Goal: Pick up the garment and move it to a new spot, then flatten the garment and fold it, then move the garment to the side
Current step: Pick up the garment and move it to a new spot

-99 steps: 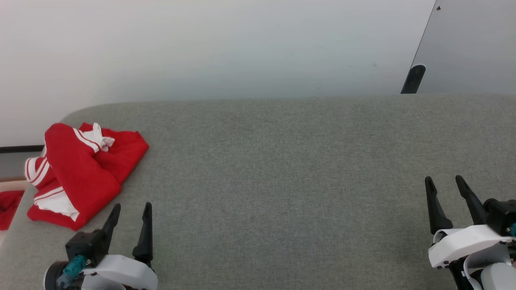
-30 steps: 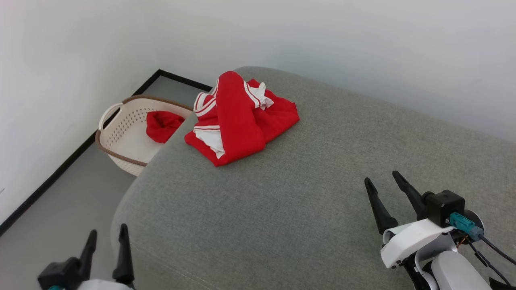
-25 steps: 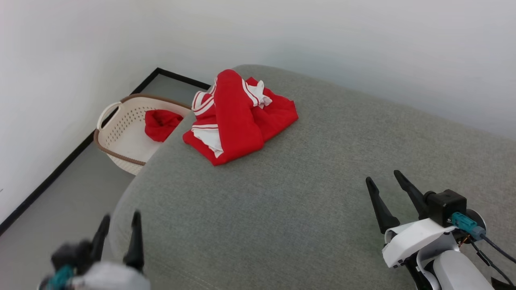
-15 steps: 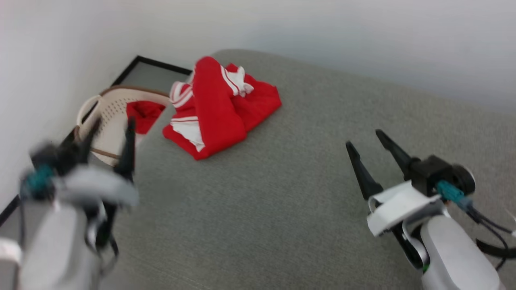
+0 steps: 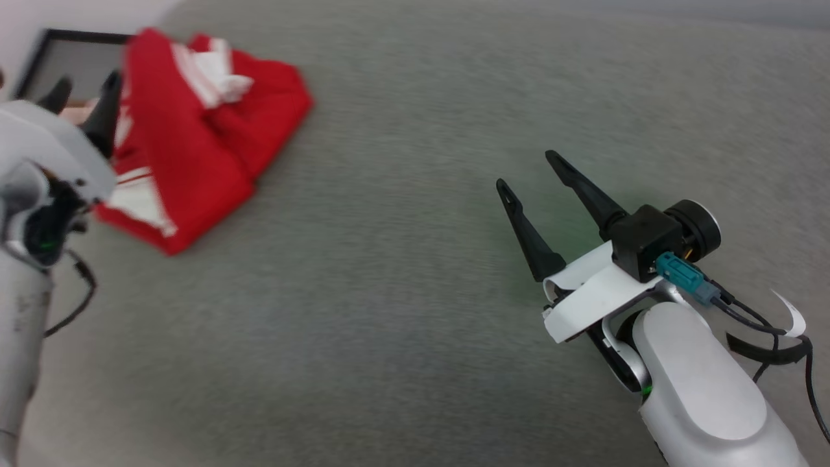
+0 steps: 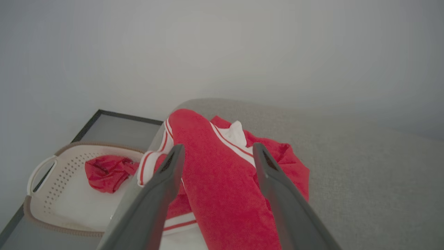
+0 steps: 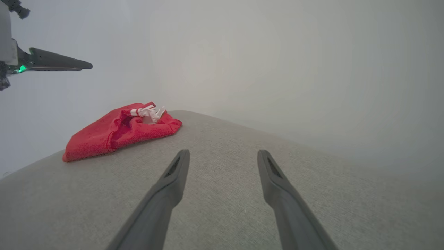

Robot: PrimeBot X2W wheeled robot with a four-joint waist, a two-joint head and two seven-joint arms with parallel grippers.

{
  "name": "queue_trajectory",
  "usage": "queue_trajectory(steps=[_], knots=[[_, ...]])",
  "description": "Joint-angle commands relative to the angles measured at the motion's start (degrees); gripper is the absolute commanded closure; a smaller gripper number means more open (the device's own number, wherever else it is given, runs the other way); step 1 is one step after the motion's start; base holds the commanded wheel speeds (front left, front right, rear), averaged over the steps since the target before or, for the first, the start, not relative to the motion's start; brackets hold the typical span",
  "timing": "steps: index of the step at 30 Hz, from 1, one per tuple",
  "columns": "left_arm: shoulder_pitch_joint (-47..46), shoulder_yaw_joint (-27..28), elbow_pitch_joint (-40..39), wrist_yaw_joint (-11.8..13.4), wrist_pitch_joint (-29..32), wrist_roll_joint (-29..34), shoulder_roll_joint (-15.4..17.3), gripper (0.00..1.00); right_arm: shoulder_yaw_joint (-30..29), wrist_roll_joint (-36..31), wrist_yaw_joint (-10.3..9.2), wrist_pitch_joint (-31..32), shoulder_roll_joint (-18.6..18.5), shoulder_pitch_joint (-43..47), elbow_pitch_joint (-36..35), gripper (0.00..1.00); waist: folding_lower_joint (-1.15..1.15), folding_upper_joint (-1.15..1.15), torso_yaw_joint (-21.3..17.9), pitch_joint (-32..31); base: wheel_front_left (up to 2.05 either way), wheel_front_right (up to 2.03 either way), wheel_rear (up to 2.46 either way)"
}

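Facing the crumpled bright red, white-sleeved T-shirt at twelve o'clock, the gaping left gripper is nearer; the right gripper gapes empty too.

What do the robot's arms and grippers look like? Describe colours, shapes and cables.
The right gripper has two long, dark, tapering fingers on a white bracket, with a black box and a teal plug trailing dark cables. Its forearm is smooth silver-grey. The left gripper looks similar, though blurred, with a thin dark cable.
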Motion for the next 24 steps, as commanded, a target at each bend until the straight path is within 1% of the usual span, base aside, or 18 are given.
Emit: queue_trajectory(steps=[1, 5, 7, 11, 14, 19, 21, 22, 23, 24], knots=[[-1.54, -1.03, 2.1, 0.03, 2.83, -1.64, 0.97, 0.0, 0.1, -0.07, -0.08, -0.43, -0.11, -0.48, 0.07, 0.0, 0.0, -0.01, -11.12, 7.95, 0.0, 0.0, 0.0], [-2.96, -3.94, 7.65, 0.02, 11.65, -6.02, 2.79, 0.0, 0.42, -0.44, -0.08, -0.52, -0.25, 0.25, -0.36, 0.0, 0.0, -0.01, -13.63, 8.36, 0.0, 0.0, 0.0], [-3.3, -5.8, 9.64, 0.02, 16.31, -7.08, 3.53, 0.0, 0.26, -0.57, -0.08, -0.56, -0.41, 0.42, -0.85, 0.0, 0.0, -0.01, -14.77, 8.92, 0.0, 0.0, 0.0], [-4.25, -7.37, 13.65, 0.02, 22.6, -9.32, 4.76, 0.0, -0.64, -0.91, -0.08, -0.59, -0.22, 0.72, -2.25, 0.0, 0.0, -0.01, -16.85, 10.42, 0.0, 0.0, 0.0], [-3.88, -8.14, 17.03, 0.02, 25.41, -10.14, 4.49, 0.0, -1.03, -1.2, -0.08, -0.6, 0.1, 1.02, -3.16, 0.0, 0.0, -0.01, -18.1, 11.45, 0.0, 0.0, 0.0], [-3.03, -9.19, 20.84, 0.02, 29.24, -11.97, 2.16, 0.0, -0.93, -1.61, -0.08, -0.6, 0.57, 1.91, -4.22, 0.0, 0.0, -0.01, -19.37, 11.99, 0.0, 0.0, 0.0], [-1.53, -10.73, 21.18, 0.0, 31.57, -12.1, 1.05, 0.0, -1.03, -1.68, -0.08, -0.6, 0.78, 2.26, -4.06, 0.0, 0.0, -0.01, -19.68, 11.52, 0.0, 0.0, 0.0], [-0.74, -11.63, 20.19, -0.02, 31.74, -12.03, 0.8, 0.29, -1.08, -1.67, -0.08, -0.6, 0.93, 2.4, -3.97, 0.0, 0.0, -0.01, -19.8, 11.08, 0.0, 0.0, 0.0], [-0.4, -11.51, 19.87, -0.13, 30.0, -12.28, 1.12, 0.96, -1.16, -1.69, -0.08, -0.6, 1.01, 2.43, -3.97, 0.0, 0.0, -0.01, -19.91, 10.61, 0.0, 0.0, 0.0], [-0.29, -11.33, 19.61, -0.12, 28.37, -12.6, 1.55, 1.0, -1.23, -1.72, -0.08, -0.59, 1.1, 2.5, -3.95, 0.0, 0.0, -0.01, -20.0, 10.01, 0.0, 0.0, 0.0]])
